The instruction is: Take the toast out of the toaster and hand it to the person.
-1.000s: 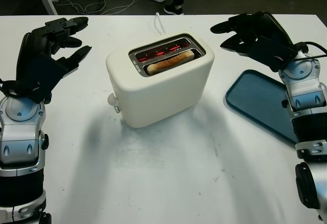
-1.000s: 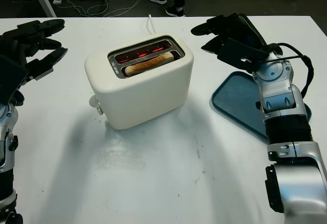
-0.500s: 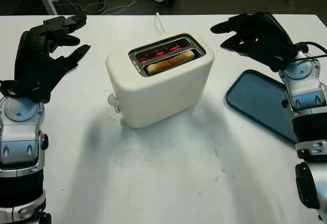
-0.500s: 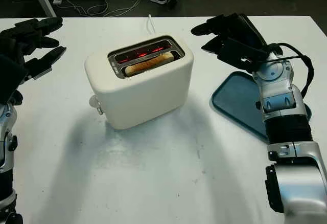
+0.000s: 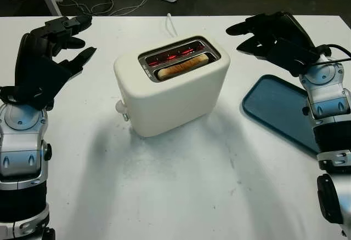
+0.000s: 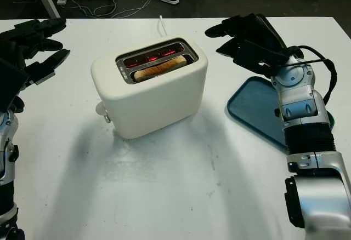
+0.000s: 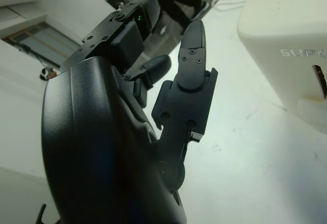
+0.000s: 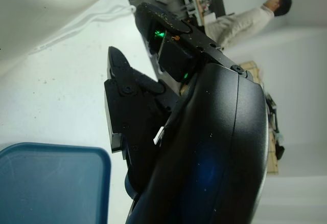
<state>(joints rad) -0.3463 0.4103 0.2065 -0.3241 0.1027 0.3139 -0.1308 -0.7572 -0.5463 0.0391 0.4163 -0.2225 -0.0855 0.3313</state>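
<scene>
The right hand (image 5: 269,34) hangs open, holding nothing, near the worktop's (image 5: 181,185) far right edge; the left hand (image 5: 52,51) is open near the far left edge. Between them the toaster (image 5: 170,86) glows red around the toast (image 5: 184,66). Reaching in risks touching hot elements or crushing the slice.

Left robot hand (image 7: 168,106) open beside the toaster (image 7: 291,55).

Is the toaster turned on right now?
Yes, on: the toaster's slots glow red inside, with the toast sitting in the near slot.
</scene>
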